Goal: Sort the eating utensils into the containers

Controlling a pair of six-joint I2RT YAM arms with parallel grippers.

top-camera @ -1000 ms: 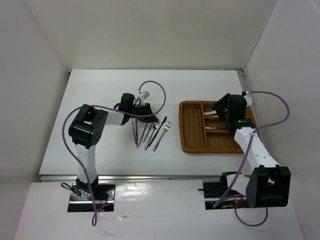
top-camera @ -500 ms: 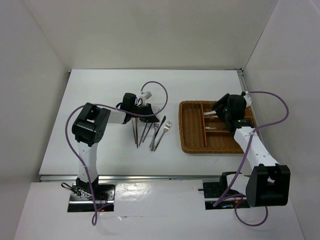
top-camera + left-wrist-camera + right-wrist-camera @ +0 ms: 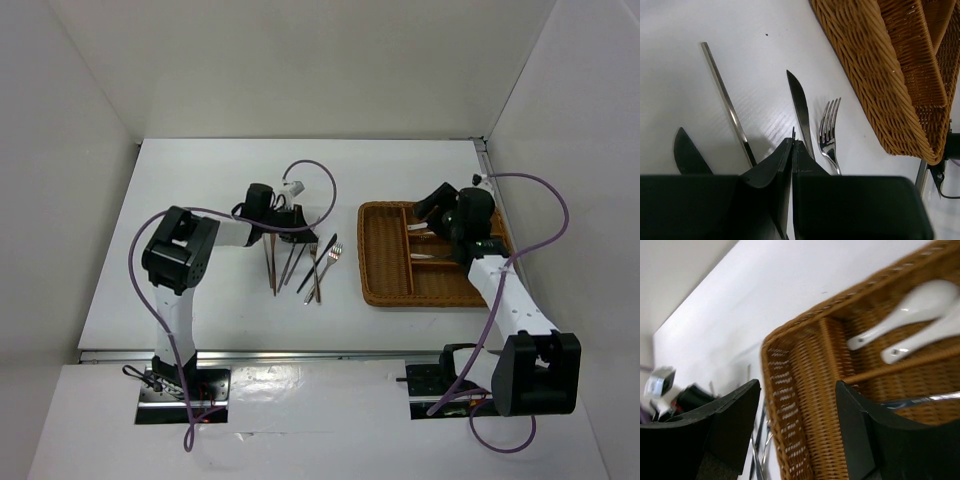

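- Utensils point(image 3: 305, 265) lie on the worktop point(image 3: 200, 200), long axes running straight out from the left tool point(image 3: 792, 145), the nearer one.
- Left tool narrow, perhaps pinching something thin.
- Right tool point(image 3: 797, 387) wide, empty, over tray point(image 3: 400, 299).

Rectangular brown woven wicker tray point(image 3: 385, 270), two white spoons point(image 3: 910, 315) in its far compartment, silver metal forks point(image 3: 333, 255), dark knife point(image 3: 799, 102) flat left of it

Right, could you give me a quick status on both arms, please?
Left gripper shut low among knife and fork, catch unclear. Right gripper open, empty, over tray. Two spoons already in it. No obstruction seen.
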